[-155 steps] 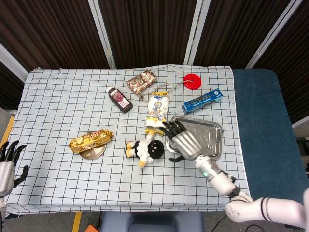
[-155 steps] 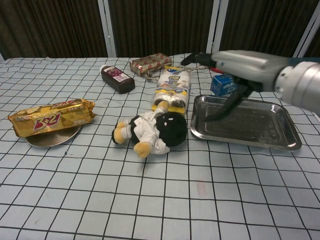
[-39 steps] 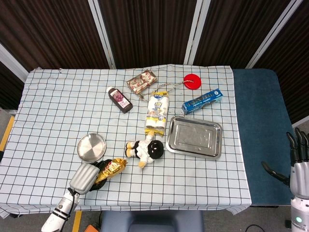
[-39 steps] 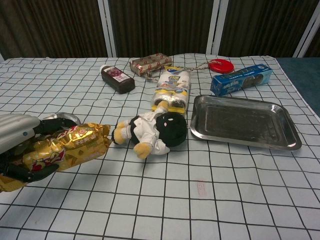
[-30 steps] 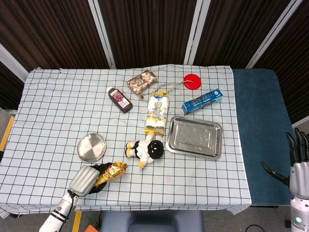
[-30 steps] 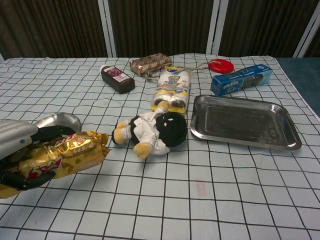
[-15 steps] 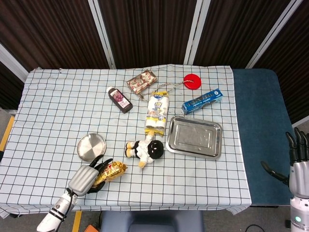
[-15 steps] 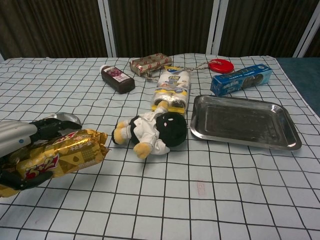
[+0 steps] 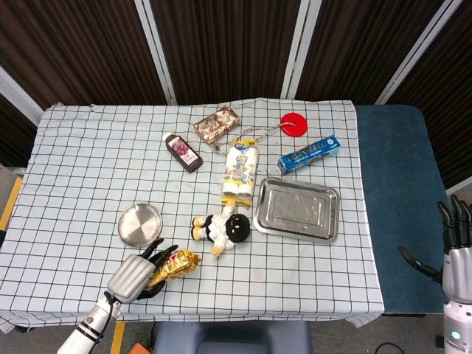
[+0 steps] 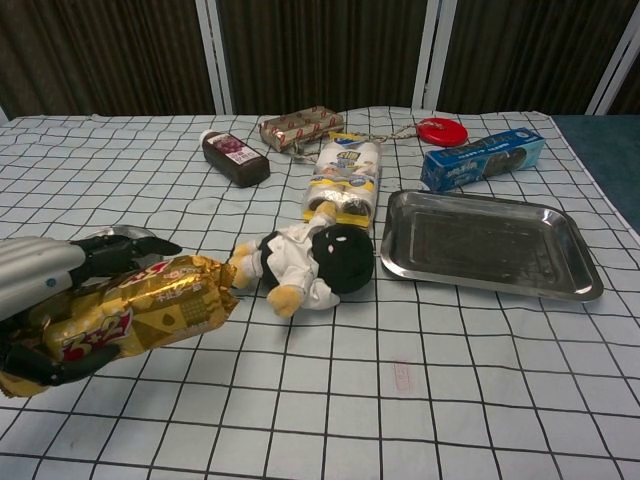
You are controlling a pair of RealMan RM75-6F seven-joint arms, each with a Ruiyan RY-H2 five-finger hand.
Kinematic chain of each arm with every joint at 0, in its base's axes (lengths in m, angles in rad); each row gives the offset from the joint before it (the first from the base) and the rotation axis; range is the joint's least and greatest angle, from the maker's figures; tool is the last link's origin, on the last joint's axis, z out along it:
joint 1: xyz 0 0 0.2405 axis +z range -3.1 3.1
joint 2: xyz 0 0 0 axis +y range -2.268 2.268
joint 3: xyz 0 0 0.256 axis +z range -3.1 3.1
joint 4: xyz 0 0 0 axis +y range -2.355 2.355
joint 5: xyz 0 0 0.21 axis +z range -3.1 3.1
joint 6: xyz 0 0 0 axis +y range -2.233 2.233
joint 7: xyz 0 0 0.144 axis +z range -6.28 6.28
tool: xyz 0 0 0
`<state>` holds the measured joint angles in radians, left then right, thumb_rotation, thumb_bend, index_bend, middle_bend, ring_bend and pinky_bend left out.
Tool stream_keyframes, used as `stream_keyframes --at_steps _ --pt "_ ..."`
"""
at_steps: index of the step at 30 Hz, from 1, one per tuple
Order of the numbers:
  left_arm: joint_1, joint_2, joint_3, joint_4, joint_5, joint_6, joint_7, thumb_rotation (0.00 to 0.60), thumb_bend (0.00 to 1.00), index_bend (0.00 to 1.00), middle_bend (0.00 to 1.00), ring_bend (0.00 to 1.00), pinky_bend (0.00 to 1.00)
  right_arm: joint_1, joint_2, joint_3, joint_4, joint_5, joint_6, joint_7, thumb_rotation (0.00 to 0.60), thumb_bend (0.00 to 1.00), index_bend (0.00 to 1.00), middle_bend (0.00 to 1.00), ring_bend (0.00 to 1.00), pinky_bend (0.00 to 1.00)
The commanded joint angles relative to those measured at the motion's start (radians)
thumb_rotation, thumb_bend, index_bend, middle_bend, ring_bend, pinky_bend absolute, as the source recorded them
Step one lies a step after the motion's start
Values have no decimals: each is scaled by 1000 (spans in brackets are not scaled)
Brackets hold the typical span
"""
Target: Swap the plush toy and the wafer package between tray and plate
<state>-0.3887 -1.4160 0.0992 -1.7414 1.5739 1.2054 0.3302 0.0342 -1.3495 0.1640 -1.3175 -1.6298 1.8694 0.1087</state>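
The left hand [image 10: 40, 290] is holding the gold wafer package [image 10: 135, 312] near the round plate [image 9: 139, 223]. The plush toy [image 10: 305, 261] is lying left of the tray [image 10: 489, 245]. The right hand [image 9: 456, 254] is waiting far right, fingers apart, holding nothing.

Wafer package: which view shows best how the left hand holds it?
The chest view: the wafer package fills the near left, with the left hand wrapped around its near end. The head view shows the package small and partly hidden under the hand.

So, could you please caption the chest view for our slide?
Left hand holds the gold wafer package beside the black-headed plush toy; rectangular steel tray sits empty.
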Motion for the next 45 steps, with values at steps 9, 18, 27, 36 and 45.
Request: stream_keyframes --at_steps 9,18,27,36,45 --pt "-61 -154 -68 85 -40 -103 17 600 434 32 142 160 327 -30 10 -11 -6 -44 77 31 600 111 0 0 0 47" --pt "-98 -221 -81 115 -51 -147 18 600 425 1 36 45 212 -44 17 -13 -9 -57 107 57 600 110 3 0 0 47" --pt "-112 -196 -76 79 -49 -157 -21 600 359 0 0 0 123 -43 16 -12 -8 -56 98 49 600 110 5 0 0 47" --pt "-106 -169 -94 72 -70 -125 3 600 328 0 0 0 113 -43 15 -10 -13 -53 94 42 600 111 5 0 0 47" --pt "-119 -166 -203 119 -145 -73 29 600 334 0 0 0 117 -43 14 -12 -10 -60 94 40 600 111 6 0 0 47"
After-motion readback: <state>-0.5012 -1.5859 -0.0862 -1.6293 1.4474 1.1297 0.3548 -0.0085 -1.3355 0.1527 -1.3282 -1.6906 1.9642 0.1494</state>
